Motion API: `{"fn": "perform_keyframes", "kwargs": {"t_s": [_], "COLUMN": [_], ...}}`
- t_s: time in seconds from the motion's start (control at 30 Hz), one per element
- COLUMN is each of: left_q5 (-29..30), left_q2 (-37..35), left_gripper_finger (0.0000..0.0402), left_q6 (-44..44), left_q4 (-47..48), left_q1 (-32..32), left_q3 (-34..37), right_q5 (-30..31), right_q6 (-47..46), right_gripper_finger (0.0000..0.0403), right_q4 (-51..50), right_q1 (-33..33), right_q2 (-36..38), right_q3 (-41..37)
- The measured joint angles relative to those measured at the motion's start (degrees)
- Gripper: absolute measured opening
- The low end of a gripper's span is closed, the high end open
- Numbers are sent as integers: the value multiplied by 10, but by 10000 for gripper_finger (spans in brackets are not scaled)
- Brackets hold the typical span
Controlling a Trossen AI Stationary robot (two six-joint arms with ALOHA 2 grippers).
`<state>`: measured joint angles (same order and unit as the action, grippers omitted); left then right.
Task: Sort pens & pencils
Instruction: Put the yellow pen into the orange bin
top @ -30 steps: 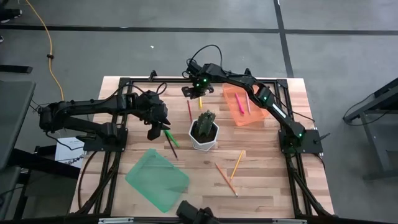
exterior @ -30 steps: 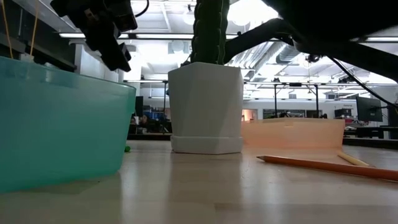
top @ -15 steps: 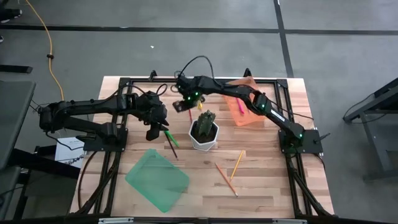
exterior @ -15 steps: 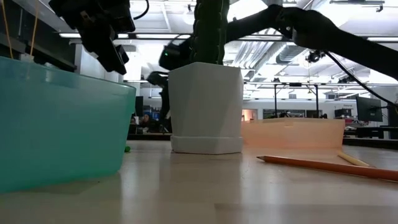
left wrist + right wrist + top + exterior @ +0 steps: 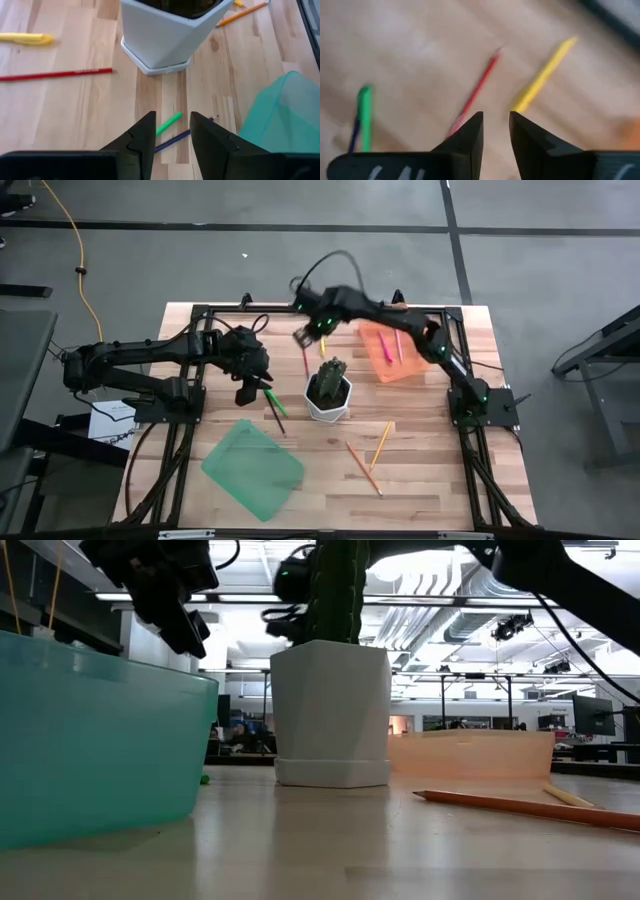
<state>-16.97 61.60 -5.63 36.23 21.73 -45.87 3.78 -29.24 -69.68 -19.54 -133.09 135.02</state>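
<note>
My left gripper (image 5: 250, 387) (image 5: 170, 136) hangs part open high above a green pen (image 5: 167, 123) and a dark pencil (image 5: 173, 141), which lie crossed on the table left of the white cactus pot (image 5: 328, 394). My right gripper (image 5: 304, 336) (image 5: 495, 131) is part open and empty, raised over the far end of a red pencil (image 5: 304, 359) (image 5: 477, 90). A yellow pen (image 5: 321, 346) (image 5: 542, 75) lies beside that pencil. A pink pen (image 5: 400, 345) lies in the orange tray (image 5: 372, 330). Two orange pencils (image 5: 381, 444) (image 5: 362, 467) lie near the front.
A green tray (image 5: 252, 468) (image 5: 100, 740) sits at the front left. The cactus pot stands mid-table between the two arms. Black frame rails (image 5: 200, 310) run along the table's edges. Bare wood lies at the front right around the two pencils.
My right gripper has risen from low behind the pot, rolling as it went. It now hangs above the red pencil's far end. Its fingers hold nothing. The pens and pencils lie where they were.
</note>
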Motion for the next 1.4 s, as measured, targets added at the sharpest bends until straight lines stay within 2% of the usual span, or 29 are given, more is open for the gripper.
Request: {"fn": "perform_keyframes", "kwargs": {"t_s": [0.23,0.43,0.67,0.8,0.97,1.1,1.27,1.4], "left_q5": [0,-10,-49,-53,-91,-93,-89,-52], "left_q2": [0,0,13,48,115,169,230,276], "left_gripper_finger": [108,108,108,108,108,108,108,108], "left_q6": [-1,-1,52,64,79,79,89,85], "left_q4": [-25,-49,-145,-157,-163,-163,-162,-120], "left_q1": [0,0,25,67,121,150,176,182], "left_q3": [0,0,0,0,-2,-44,-144,-232], "right_q5": [3,45,71,79,98,101,103,102], "right_q6": [-2,-2,10,33,76,113,167,212], "right_gripper_finger": [83,83,83,83,83,83,83,83], "right_q4": [8,19,72,58,-4,-65,-68,-69], "right_q1": [-80,-118,-119,-107,-100,-100,-100,-106], "right_q2": [43,102,191,229,249,249,248,248], "right_q3": [0,0,0,0,0,0,-6,-6]}}
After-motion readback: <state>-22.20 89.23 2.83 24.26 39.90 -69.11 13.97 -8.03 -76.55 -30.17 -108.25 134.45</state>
